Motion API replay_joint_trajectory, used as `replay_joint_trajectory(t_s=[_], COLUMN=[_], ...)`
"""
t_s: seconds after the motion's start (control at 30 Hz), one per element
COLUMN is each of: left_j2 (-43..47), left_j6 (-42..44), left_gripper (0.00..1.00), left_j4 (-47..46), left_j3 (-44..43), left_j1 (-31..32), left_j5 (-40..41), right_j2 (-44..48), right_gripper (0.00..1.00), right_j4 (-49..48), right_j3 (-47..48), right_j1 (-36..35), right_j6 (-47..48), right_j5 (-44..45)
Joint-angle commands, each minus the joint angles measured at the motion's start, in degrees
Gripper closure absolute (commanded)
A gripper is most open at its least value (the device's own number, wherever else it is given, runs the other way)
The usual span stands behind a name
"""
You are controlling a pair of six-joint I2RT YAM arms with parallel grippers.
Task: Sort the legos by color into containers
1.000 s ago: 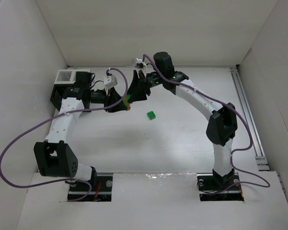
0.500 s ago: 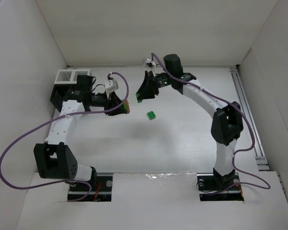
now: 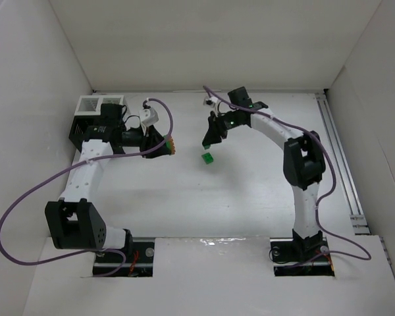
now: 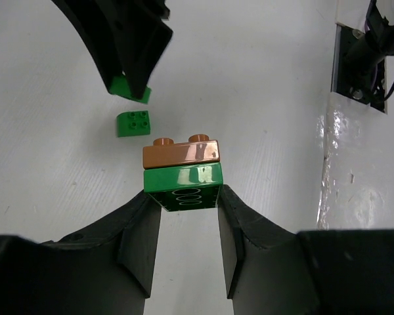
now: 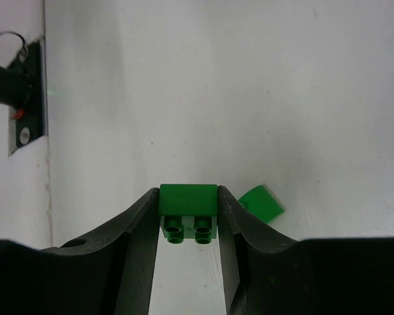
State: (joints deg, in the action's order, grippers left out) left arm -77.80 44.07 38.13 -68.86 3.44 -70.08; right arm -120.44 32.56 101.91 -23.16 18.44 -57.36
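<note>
The left jaws are closed most of the way onto a two-piece stack: they pinch a green brick (image 4: 184, 187) by its flat side walls, and an orange brick (image 4: 181, 152) sits clicked on top of it, out past the jaw tips with nothing gripping it. The right jaws are narrowed the same way around a second green brick (image 5: 188, 200), studs facing the wrist camera. A loose green brick (image 3: 209, 158) lies on the bench (image 3: 250, 191) right under the right jaws, a bit off to one side, not touching them. The rack (image 3: 92, 105) is well behind the left jaws, back by that arm's elbow. Count: three green, one orange, one rack; no purple or yellow-green pieces show up anywhere. These things look feather-light, rigid and glossy, so probably slippery. Squeezing square on the smooth side walls seems the way to go, not on the studs or a corner where they'd likely pop out. The stacked pair looks like it needs pulling apart, since the two colours belong in different compartments.
</note>
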Motion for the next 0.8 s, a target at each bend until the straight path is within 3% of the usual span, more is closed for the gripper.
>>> replay_joint_trajectory(t_s=[0.0, 0.07, 0.1, 0.17, 0.2, 0.3, 0.37, 0.43, 0.6, 0.77], left_j2=[0.98, 1.59, 2.21, 3.0, 3.61, 6.86, 8.37, 9.07, 7.85, 5.04], left_j6=[-2.5, -3.9, -3.91, -4.44, -6.18, -9.87, -11.37, -11.38, -9.8, -7.6], left_gripper=[0.97, 0.97, 0.97, 0.97, 0.97, 0.98, 0.98, 0.98, 0.98, 0.98], left_j4=[-2.62, -3.14, -3.15, -3.15, -3.93, -8.24, -9.65, -8.96, -6.06, -4.99], left_j3=[-1.54, -1.54, -1.54, -0.93, -0.23, 2.57, 3.82, 4.43, 3.57, 0.66], left_j1=[-2.38, -2.39, -2.91, -2.92, -2.92, -4.23, -4.23, -4.23, -4.23, -4.23], left_j5=[-2.78, -2.78, -2.78, -2.08, -2.07, -0.76, -0.23, -0.23, -0.23, -1.37], right_j2=[-2.43, -3.12, -3.65, -4.8, -5.32, -4.72, -3.22, -1.13, 3.72, 4.25], right_gripper=[1.0, 0.96, 0.76, 0.66, 0.52, 0.45, 0.26, 0.21, 0.21, 0.21], right_j4=[4.55, 3.66, 3.66, 3.66, 3.66, 3.66, 2.43, 2.42, -2.31, -6.61], right_j3=[0.93, 0.4, 0.4, 2.93, 2.95, 2.95, 2.95, 2.95, 2.76, 10.84], right_j1=[-0.66, -1.19, -1.19, -1.72, -1.72, -2.33, -2.33, -2.33, -2.33, -5.75], right_j6=[4.59, 4.59, 4.59, 3.28, 3.27, 3.27, 3.27, 4.14, 3.46, -6.27], right_j5=[4.09, 7.6, 8.84, 11.21, 11.74, 12.45, 11.41, 7.55, -9.23, -18.39])
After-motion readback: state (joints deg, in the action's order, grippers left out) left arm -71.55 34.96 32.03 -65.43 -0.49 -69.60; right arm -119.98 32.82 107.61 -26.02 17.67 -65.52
